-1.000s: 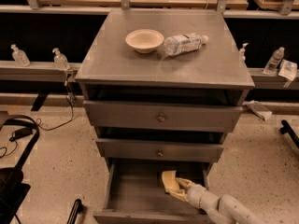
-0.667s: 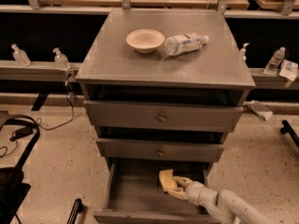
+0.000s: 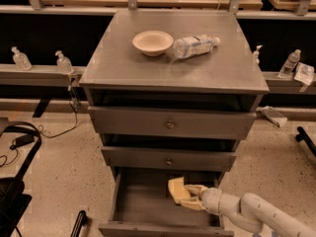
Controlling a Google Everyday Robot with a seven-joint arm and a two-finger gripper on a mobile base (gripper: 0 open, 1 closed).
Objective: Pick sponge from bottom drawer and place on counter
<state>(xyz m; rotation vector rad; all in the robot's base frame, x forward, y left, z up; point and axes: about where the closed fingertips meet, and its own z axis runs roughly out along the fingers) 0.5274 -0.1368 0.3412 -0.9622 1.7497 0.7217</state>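
The bottom drawer [image 3: 138, 204] is pulled open at the foot of the grey cabinet. The pale-yellow sponge [image 3: 176, 188] is in its right half, tilted up on edge. My gripper [image 3: 190, 195] reaches in from the lower right on a white arm, and its cream fingers [image 3: 192, 204] close around the sponge's right side. The sponge looks slightly raised off the tray. The counter [image 3: 148, 68] is the scuffed grey top of the cabinet, well above the gripper.
A cream bowl [image 3: 152, 42] and a clear plastic bottle [image 3: 195, 45] lying on its side are on the counter's back half. Two closed drawer fronts with knobs [image 3: 170, 125] overhang the open drawer. Small bottles stand on side ledges. A black cart [image 3: 12, 191] is at the lower left.
The gripper and the sponge have shifted slightly left and up inside the drawer, and the sponge has tilted more upright.
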